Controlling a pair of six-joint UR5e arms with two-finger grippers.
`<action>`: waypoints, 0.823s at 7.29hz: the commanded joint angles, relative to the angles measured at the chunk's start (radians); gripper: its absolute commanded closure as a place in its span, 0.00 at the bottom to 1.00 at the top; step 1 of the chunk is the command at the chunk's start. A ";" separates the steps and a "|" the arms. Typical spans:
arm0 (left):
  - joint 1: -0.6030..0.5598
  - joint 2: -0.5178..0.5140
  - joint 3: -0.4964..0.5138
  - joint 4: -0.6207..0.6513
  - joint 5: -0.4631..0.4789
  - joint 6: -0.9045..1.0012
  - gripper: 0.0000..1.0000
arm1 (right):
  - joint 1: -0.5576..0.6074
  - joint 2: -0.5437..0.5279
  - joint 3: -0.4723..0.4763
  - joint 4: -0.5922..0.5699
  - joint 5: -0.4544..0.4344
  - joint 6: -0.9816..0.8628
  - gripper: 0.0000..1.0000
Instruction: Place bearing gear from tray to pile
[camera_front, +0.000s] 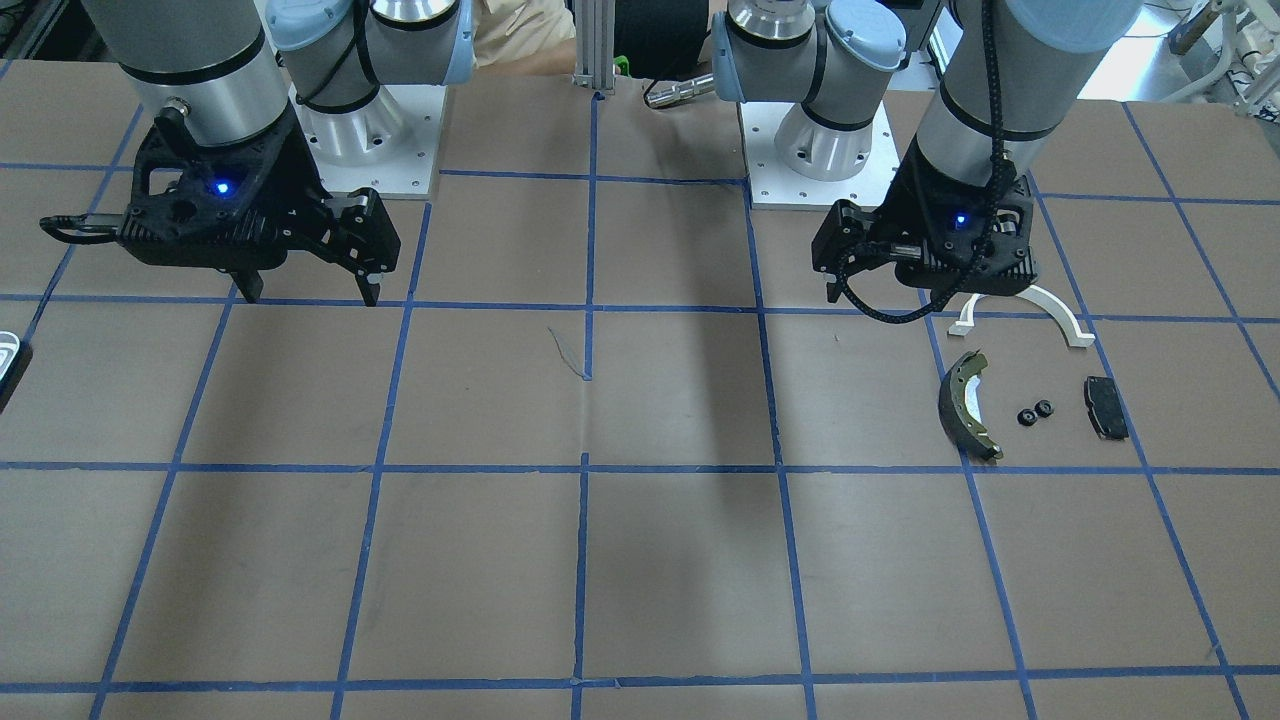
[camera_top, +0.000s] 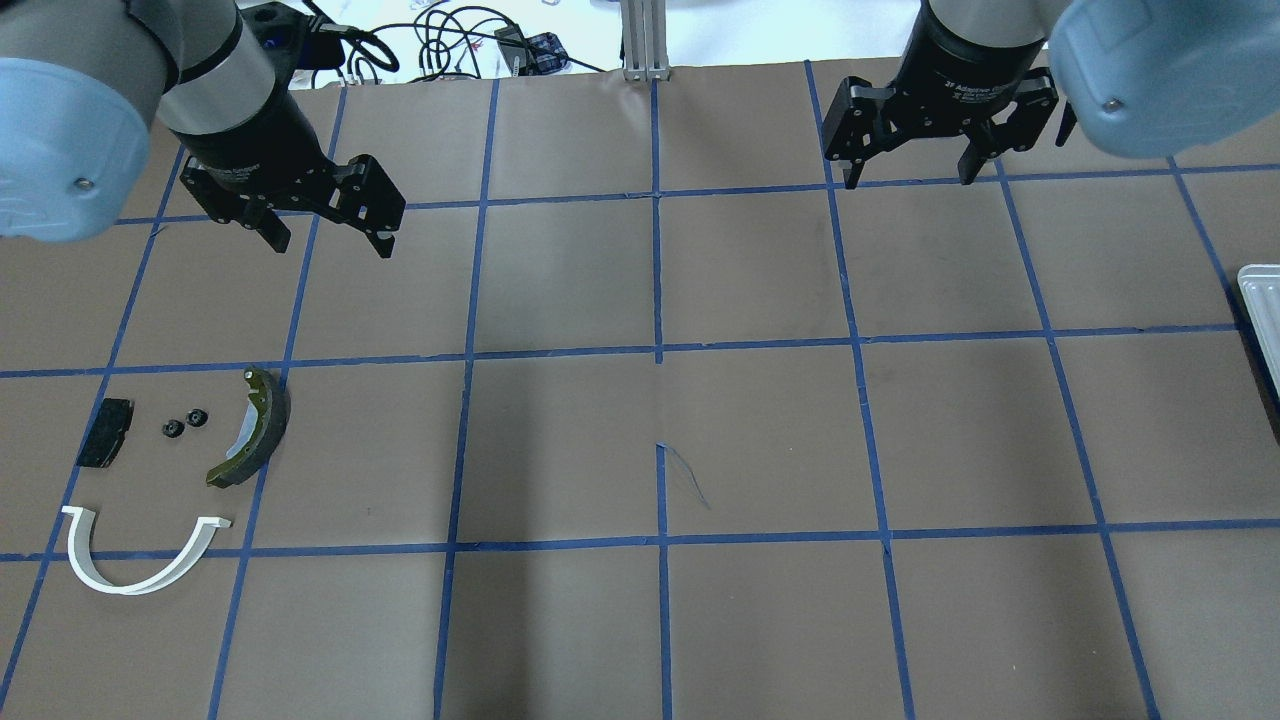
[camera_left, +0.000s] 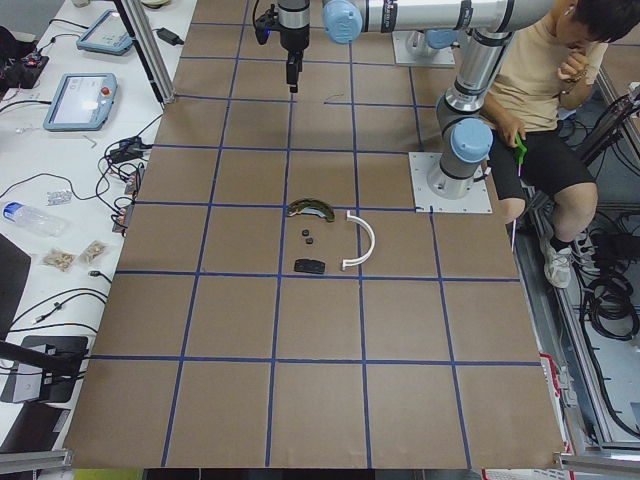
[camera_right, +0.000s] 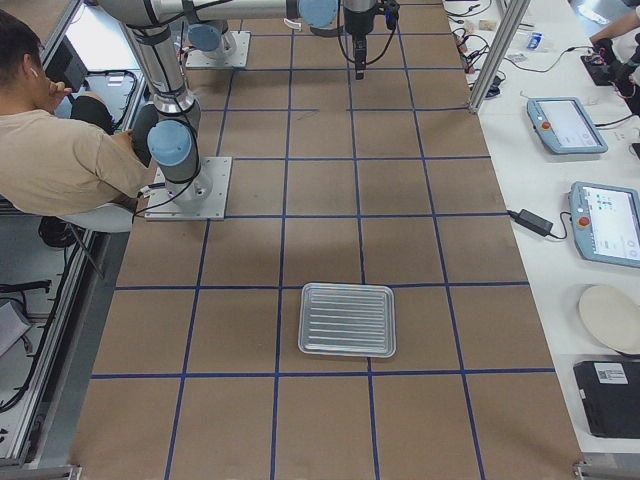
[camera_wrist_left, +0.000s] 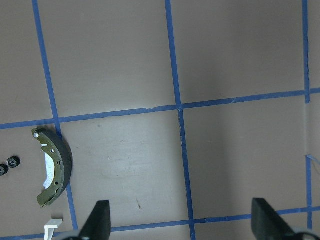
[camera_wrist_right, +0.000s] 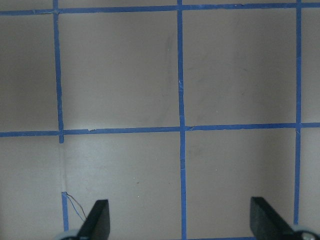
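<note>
Two small black bearing gears (camera_top: 184, 423) lie side by side in the pile, between a black rectangular pad (camera_top: 105, 446) and a dark brake shoe with an olive rim (camera_top: 252, 430). A white half-ring bracket (camera_top: 140, 552) lies nearer the robot. The gears also show in the front view (camera_front: 1035, 412) and at the left wrist view's edge (camera_wrist_left: 8, 165). My left gripper (camera_top: 330, 243) is open and empty, hovering beside the pile. My right gripper (camera_top: 910, 180) is open and empty over bare table. The ribbed metal tray (camera_right: 347, 320) has nothing showing on it.
The table is brown paper with a blue tape grid. The tray's edge shows at the far right of the overhead view (camera_top: 1262, 300). A person (camera_right: 60, 150) sits beside the robot bases. Tablets and cables lie on the side bench (camera_right: 600, 215).
</note>
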 joint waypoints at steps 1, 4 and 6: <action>0.000 0.004 0.004 -0.007 0.001 0.002 0.00 | 0.001 0.000 0.001 0.000 -0.001 -0.001 0.00; 0.000 0.016 0.001 -0.022 -0.008 0.001 0.00 | 0.001 0.000 0.001 0.000 0.001 -0.001 0.00; 0.001 0.018 0.001 -0.034 -0.005 0.001 0.00 | 0.001 0.000 0.001 0.000 0.001 -0.001 0.00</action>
